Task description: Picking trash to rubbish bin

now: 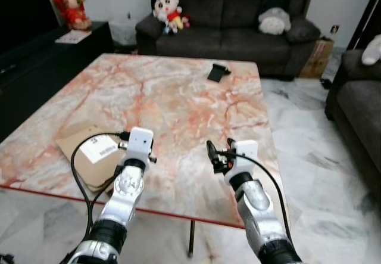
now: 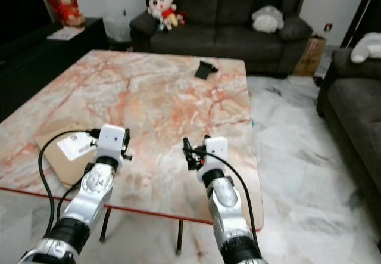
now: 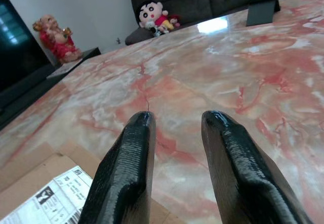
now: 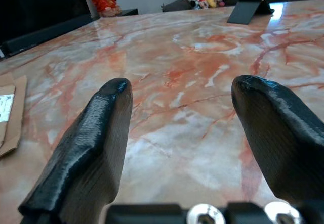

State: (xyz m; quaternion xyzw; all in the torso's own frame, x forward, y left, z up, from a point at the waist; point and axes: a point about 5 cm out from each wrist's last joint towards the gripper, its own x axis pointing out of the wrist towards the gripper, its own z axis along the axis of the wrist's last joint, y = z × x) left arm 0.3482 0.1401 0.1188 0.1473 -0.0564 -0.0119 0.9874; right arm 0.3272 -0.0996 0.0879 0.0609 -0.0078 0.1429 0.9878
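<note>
2 silver arms (image 1: 126,193) — white wrist blocks, looping black cables, thick textured black fingers (image 3: 126,173).

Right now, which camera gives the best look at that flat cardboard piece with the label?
The left eye view: the cardboard lies whole on the table, beside the left gripper. The right eye view shows it too; both wrist views catch just an edge.

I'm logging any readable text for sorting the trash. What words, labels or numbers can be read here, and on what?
White shipping label on the flattened cardboard: printed lines and a barcode, too small and blurred to read.
Cardboard box beside the sofa: markings too blurred to read.
No other text is legible.
</note>
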